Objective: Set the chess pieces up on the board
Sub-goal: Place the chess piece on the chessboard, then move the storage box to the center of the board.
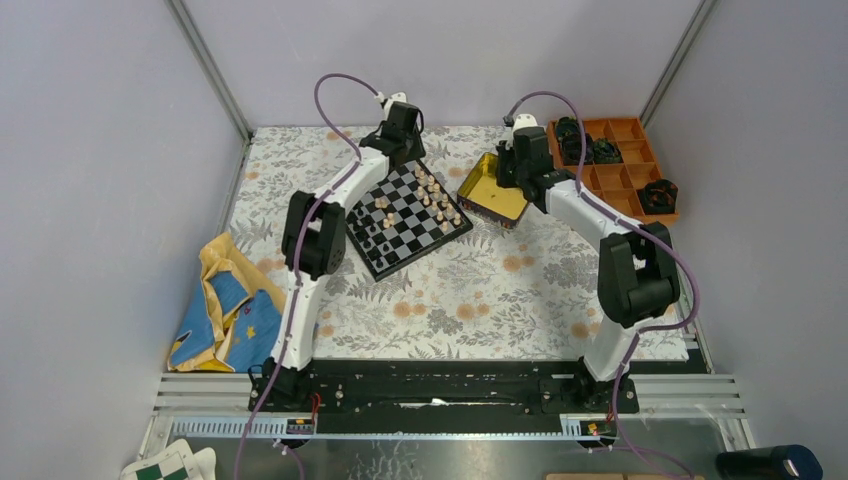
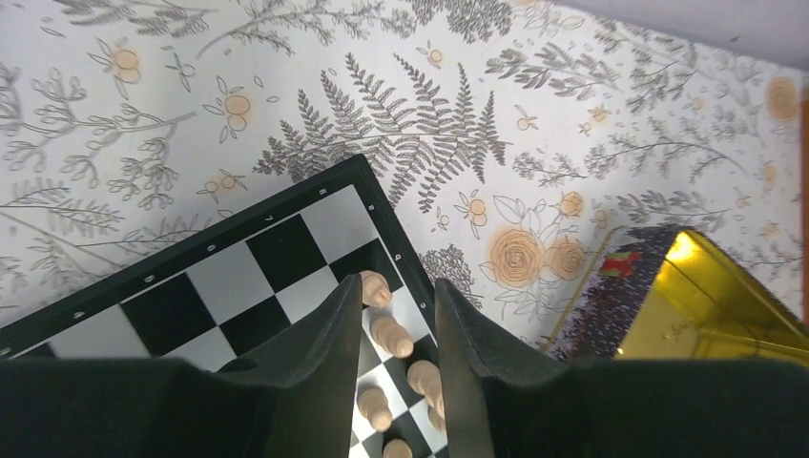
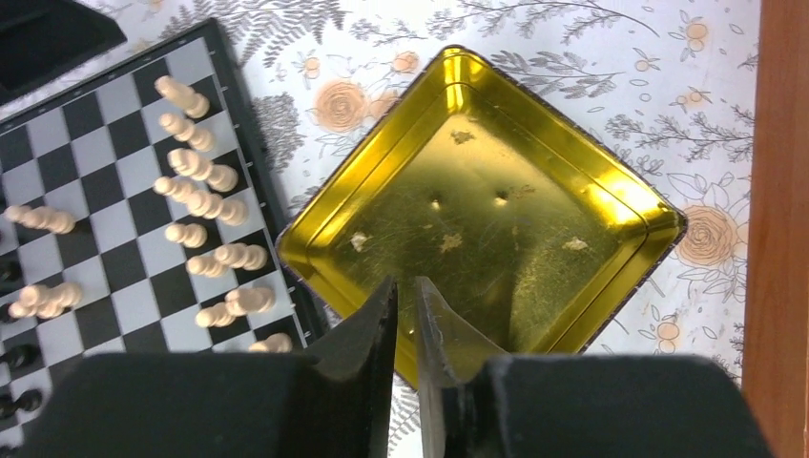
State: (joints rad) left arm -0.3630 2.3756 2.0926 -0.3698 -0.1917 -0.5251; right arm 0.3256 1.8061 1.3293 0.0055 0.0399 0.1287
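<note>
The board (image 1: 381, 268) lies turned at an angle on the flowered tablecloth. Tan chess pieces (image 1: 430, 195) stand along its far right side and black chess pieces (image 1: 370, 236) along its near left side. My left gripper (image 1: 410, 163) hovers over the board's far corner (image 2: 219, 286), open, with tan pieces (image 2: 391, 334) standing on the squares below the gap between its fingers (image 2: 398, 284). My right gripper (image 3: 405, 281) hangs over the near rim of the gold tin (image 3: 496, 191), its jaws almost together and nothing between them. The tan rows (image 3: 205, 181) show to its left.
The gold tin (image 1: 490, 190) lies just right of the board. An orange compartment tray (image 1: 615, 160) with bulky black objects stands at the back right. A blue-and-yellow cloth (image 1: 225, 305) lies at the left edge. A green-and-white checkered item (image 1: 165, 465) sits near the front.
</note>
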